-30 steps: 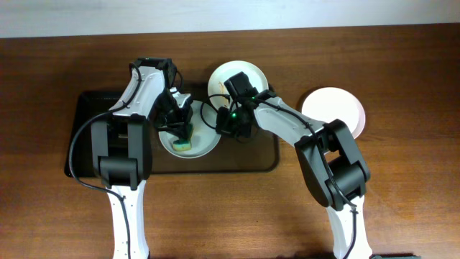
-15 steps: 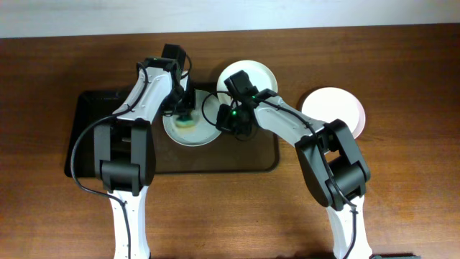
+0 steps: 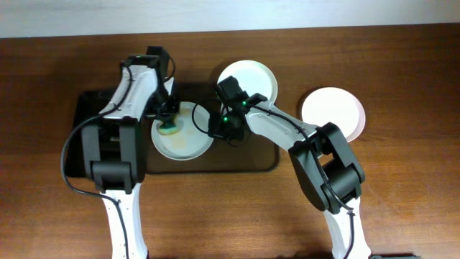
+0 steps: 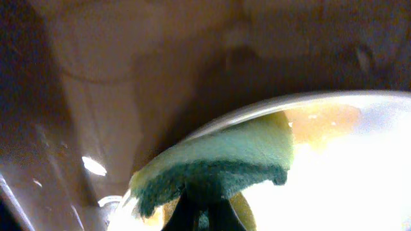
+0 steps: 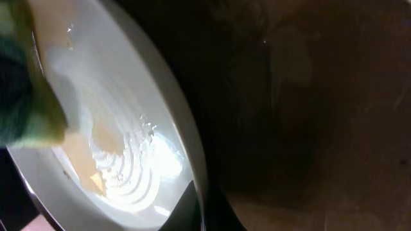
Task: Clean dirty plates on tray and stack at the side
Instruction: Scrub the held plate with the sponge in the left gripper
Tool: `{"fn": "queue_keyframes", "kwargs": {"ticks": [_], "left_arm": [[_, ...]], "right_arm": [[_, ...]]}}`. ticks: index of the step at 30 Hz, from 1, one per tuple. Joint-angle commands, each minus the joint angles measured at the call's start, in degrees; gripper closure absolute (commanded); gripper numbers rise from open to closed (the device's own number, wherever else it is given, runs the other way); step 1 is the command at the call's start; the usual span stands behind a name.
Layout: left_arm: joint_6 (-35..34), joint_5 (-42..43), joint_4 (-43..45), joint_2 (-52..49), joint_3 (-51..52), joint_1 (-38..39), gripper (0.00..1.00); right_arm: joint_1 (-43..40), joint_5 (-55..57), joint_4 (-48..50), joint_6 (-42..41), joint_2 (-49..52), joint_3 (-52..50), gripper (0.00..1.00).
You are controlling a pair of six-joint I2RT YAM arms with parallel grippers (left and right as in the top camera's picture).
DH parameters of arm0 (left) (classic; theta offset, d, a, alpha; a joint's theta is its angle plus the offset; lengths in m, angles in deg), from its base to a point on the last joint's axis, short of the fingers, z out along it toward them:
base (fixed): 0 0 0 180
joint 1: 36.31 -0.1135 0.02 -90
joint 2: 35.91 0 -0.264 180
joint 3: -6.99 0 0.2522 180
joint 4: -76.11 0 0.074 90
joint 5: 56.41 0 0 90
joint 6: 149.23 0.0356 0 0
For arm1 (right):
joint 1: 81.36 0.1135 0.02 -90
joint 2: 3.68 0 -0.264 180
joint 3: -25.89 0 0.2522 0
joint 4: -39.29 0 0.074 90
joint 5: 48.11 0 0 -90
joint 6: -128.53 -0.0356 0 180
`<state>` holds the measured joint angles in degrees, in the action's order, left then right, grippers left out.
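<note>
A smeared white plate lies on the brown tray. My left gripper is shut on a green and yellow sponge and presses it on the plate's upper left part. My right gripper is shut on the plate's right rim. Orange-brown smears show on the plate in both wrist views. A second white plate lies behind the tray, partly under my right arm. A third, faintly pinkish plate lies on the table at the right.
The tray's left part is dark and mostly hidden under my left arm. Wooden table surrounds the tray. A pale wall edge runs along the back.
The plate has shifted left on the tray, with my right gripper still on its rim. The sponge went up, then left, across the plate with my left gripper.
</note>
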<state>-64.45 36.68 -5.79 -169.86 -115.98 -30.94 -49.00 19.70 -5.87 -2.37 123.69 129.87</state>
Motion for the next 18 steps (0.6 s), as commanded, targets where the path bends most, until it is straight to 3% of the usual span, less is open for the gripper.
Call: {"fn": "queue_keyframes", "kwargs": {"ticks": [1,4,6,9,13,18], "left_arm": [[10.73,13.73,-4.79,-2.16,0.7,-2.29,0.99],[18.86,22.16,-3.15,-2.16,0.7,-2.47,0.99],[19.71,26.56,1.14,-2.16,0.72,-2.25,1.0],[19.26,26.32,6.49,-2.16,0.72,-2.01,0.99],[1.64,0.66,5.53,-2.16,0.72,-2.27,1.0],[-5.92,-17.62,-5.68,-2.16,0.72,-2.54,1.0]], "right_arm": [[0.37,0.22,-0.72,1.66,1.29,-1.05,0.96],[0.37,0.2,-0.7,1.66,1.29,-1.05,0.96],[0.37,0.2,-0.72,1.66,1.29,-1.05,0.96],[0.37,0.2,-0.72,1.66,1.29,-1.05,0.96],[0.35,0.22,-0.7,1.66,1.29,-1.05,0.96],[0.35,0.22,-0.66,1.66,1.29,-1.05,0.96]]}}
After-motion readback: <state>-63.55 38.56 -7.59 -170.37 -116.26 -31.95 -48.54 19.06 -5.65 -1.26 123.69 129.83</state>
